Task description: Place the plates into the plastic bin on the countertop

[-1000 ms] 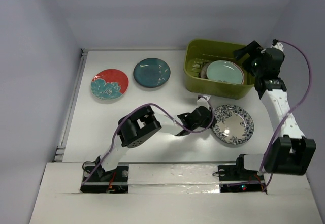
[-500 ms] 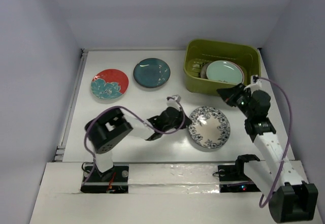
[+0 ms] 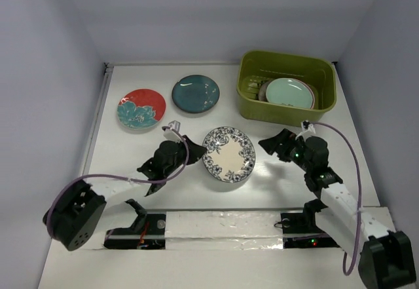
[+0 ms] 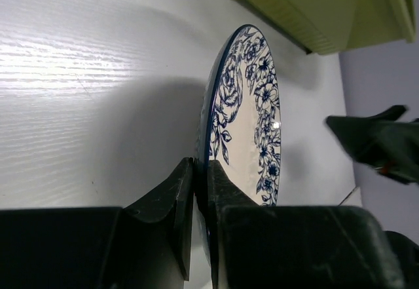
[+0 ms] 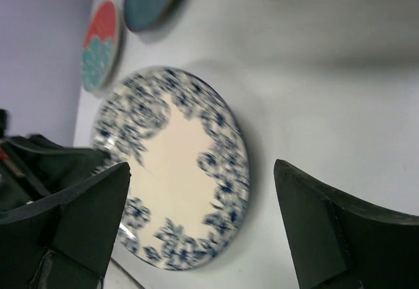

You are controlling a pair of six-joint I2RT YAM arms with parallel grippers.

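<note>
My left gripper (image 3: 188, 153) is shut on the left rim of the white-and-blue patterned plate (image 3: 228, 154), which is held in the air above the middle of the white countertop (image 3: 131, 158); the wrist view shows my jaws clamped on its edge (image 4: 211, 171). My right gripper (image 3: 273, 145) is open and empty just right of that plate (image 5: 177, 164). The olive-green plastic bin (image 3: 288, 105) at the back right holds the mint green plate (image 3: 289, 93) on top of others. The red plate with a teal flower (image 3: 141, 108) and the dark teal plate (image 3: 195, 93) lie at the back left.
Pale lavender walls bound the countertop on the left, back and right. A white ledge (image 3: 216, 220) with the arm bases runs along the near edge. The bin's corner (image 4: 308, 7) shows beyond the held plate in the left wrist view.
My left gripper has lifted and carried the patterned plate leftward from the right side to the middle. My right arm has come down from the bin to low beside the plate.
</note>
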